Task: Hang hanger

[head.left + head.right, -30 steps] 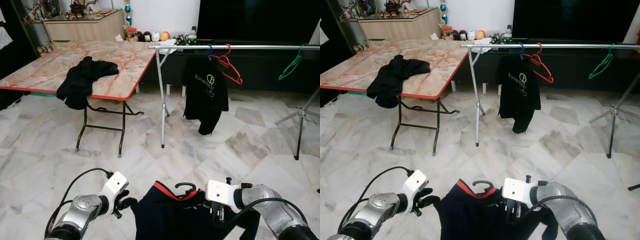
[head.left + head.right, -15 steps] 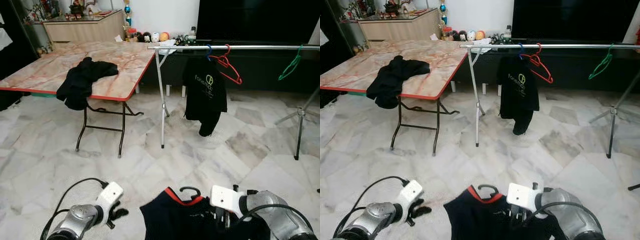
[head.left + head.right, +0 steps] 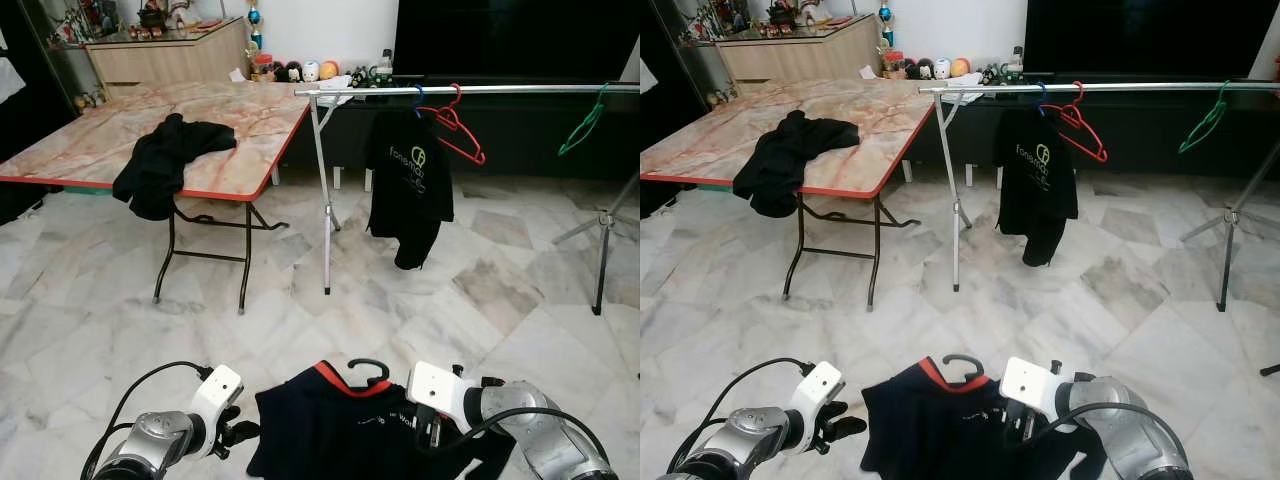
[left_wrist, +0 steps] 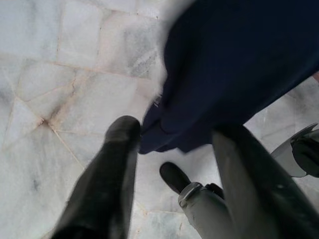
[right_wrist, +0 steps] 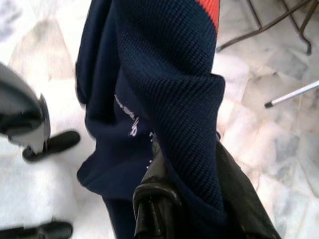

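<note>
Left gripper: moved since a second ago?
Yes. The left gripper has dropped lower and drawn back from the navy red-collared shirt, judged against the marble floor tiles.

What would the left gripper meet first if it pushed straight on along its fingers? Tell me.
Probably the navy shirt: in the wrist view, its hem hangs just beyond the open left gripper. Depth is unclear; if the cloth hangs to one side of that line, the marble floor comes next.

Silver arms [image 3: 150, 445], black cables [image 3: 140, 385], white wrists [image 3: 437, 385]

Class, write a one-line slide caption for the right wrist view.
Right gripper clamps a navy shirt with a red collar above the marble floor.
</note>
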Available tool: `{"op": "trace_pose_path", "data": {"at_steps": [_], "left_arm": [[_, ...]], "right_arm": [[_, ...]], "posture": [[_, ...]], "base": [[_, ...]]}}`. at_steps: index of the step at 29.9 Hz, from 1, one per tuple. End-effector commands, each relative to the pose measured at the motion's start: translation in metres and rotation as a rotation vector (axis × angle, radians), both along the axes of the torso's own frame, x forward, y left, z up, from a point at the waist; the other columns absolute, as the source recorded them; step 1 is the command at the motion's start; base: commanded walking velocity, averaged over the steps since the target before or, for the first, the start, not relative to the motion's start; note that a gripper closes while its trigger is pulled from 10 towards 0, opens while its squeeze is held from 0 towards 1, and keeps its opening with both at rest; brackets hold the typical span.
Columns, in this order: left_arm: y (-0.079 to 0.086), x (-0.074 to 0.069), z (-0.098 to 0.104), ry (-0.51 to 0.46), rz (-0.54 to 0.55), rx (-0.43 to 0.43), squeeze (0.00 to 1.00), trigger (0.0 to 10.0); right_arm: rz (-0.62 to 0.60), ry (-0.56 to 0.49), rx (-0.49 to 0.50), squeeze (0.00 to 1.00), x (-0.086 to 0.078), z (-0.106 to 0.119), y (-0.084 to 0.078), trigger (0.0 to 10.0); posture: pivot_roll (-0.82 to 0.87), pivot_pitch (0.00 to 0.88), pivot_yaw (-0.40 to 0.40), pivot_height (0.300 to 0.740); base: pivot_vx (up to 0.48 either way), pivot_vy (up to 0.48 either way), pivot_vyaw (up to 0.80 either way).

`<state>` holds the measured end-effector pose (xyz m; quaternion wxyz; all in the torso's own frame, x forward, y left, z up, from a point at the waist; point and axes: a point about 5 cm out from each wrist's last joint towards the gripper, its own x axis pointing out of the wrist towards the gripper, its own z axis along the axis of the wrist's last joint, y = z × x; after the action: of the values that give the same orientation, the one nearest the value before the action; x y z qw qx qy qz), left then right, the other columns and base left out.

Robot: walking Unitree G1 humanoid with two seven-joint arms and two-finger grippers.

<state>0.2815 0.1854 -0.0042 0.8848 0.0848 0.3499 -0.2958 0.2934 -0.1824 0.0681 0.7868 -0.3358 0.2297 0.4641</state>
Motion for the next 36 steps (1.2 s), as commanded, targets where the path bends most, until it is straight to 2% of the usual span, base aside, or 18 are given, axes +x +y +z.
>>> {"op": "trace_pose_path", "data": {"at_steps": [1,2,7,17,18,19,20,21,23,24,25,27,28,29,30,31,32,36], "left_arm": [[0.002,-0.002,-0.001,0.009,0.013,-0.025,0.99,10.0],[0.001,-0.001,0.0,0.012,0.018,-0.044,0.0,10.0],[0.003,0.001,0.001,-0.005,0.044,-0.026,0.0,10.0],[0.005,0.003,-0.001,0.004,0.14,-0.029,0.0,10.0],[0.006,0.003,-0.002,0.004,0.162,-0.022,0.0,8.8],[0.006,0.003,-0.002,0.004,0.167,-0.026,0.0,6.8],[0.006,0.003,-0.002,0.002,0.17,-0.035,0.0,5.8],[0.005,0.003,-0.001,-0.001,0.169,-0.056,0.0,5.8],[0.004,0.003,-0.001,-0.001,0.169,-0.075,0.0,6.2],[0.002,0.004,0.001,-0.005,0.164,-0.103,0.0,8.6],[0.001,0.005,0.002,-0.006,0.158,-0.108,0.0,9.8],[0.0,0.005,0.002,-0.008,0.144,-0.111,0.0,10.0],[0.0,0.005,0.003,-0.008,0.14,-0.113,0.0,7.9],[0.0,0.006,0.003,-0.007,0.137,-0.115,0.0,7.9],[0.0,0.006,0.003,-0.007,0.136,-0.112,0.0,4.5],[0.0,0.006,0.003,-0.007,0.136,-0.108,0.0,3.9],[-0.001,0.006,0.002,-0.006,0.137,-0.105,0.0,0.3],[-0.002,0.006,0.002,-0.007,0.133,-0.112,0.0,0.0]], "right_arm": [[0.022,-0.025,0.073,0.0,0.004,0.014,0.009,10.0],[0.028,-0.019,0.078,0.0,0.003,0.014,0.01,10.0],[0.116,0.005,0.034,0.0,0.001,0.016,0.011,10.0],[0.13,-0.033,-0.003,0.0,0.015,0.031,0.007,10.0],[0.124,-0.036,0.024,0.0,0.016,0.033,0.01,10.0],[0.123,-0.039,0.033,0.0,0.017,0.034,0.011,10.0],[0.123,-0.04,0.036,0.0,0.017,0.035,0.012,10.0],[0.125,-0.04,0.037,0.0,0.017,0.035,0.013,10.0],[0.127,-0.038,0.038,0.0,0.017,0.035,0.013,10.0],[0.129,-0.036,0.039,0.0,0.017,0.034,0.013,10.0],[0.128,-0.035,0.035,0.0,0.018,0.034,0.013,10.0],[0.12,-0.036,0.027,0.0,0.019,0.033,0.012,10.0],[0.116,-0.038,0.028,0.0,0.019,0.033,0.012,10.0],[0.115,-0.039,0.03,0.0,0.02,0.033,0.012,10.0],[0.112,-0.039,0.033,0.0,0.02,0.033,0.012,10.0],[0.11,-0.039,0.037,0.0,0.02,0.033,0.013,10.0],[0.102,-0.039,0.043,0.0,0.021,0.033,0.013,10.0],[0.076,-0.047,0.058,0.0,0.023,0.033,0.013,10.0]], "posture": [[-0.03,0.025,0.122,0.74],[-0.03,0.029,0.123,0.74],[-0.03,0.036,0.124,0.74],[-0.04,0.047,0.118,0.74],[-0.04,0.047,0.118,0.74],[-0.04,0.05,0.116,0.74],[-0.04,0.05,0.116,0.74],[-0.04,0.05,0.116,0.74],[-0.04,0.05,0.116,0.74],[-0.04,0.048,0.116,0.74],[-0.04,0.048,0.116,0.74],[-0.04,0.048,0.116,0.74],[-0.04,0.046,0.116,0.74],[-0.04,0.046,0.117,0.74],[-0.04,0.045,0.116,0.74],[-0.04,0.045,0.116,0.74],[-0.04,0.045,0.117,0.74],[-0.04,0.044,0.117,0.74]], "base": [[0.0,0.0,0.0],[0.0,0.0,0.0],[0.0,0.0,0.0],[0.0,0.0,0.0],[0.0,0.0,0.0],[0.0,0.0,0.0],[0.0,0.0,0.0],[0.0,0.0,0.0],[0.0,0.0,0.0],[0.0,0.0,0.0],[0.0,0.0,0.0],[0.0,0.0,0.0],[0.0,0.0,0.0],[0.0,0.0,0.0],[0.0,0.0,0.0],[0.0,0.0,0.0],[0.0,0.0,0.0],[0.0,0.0,0.0]]}}
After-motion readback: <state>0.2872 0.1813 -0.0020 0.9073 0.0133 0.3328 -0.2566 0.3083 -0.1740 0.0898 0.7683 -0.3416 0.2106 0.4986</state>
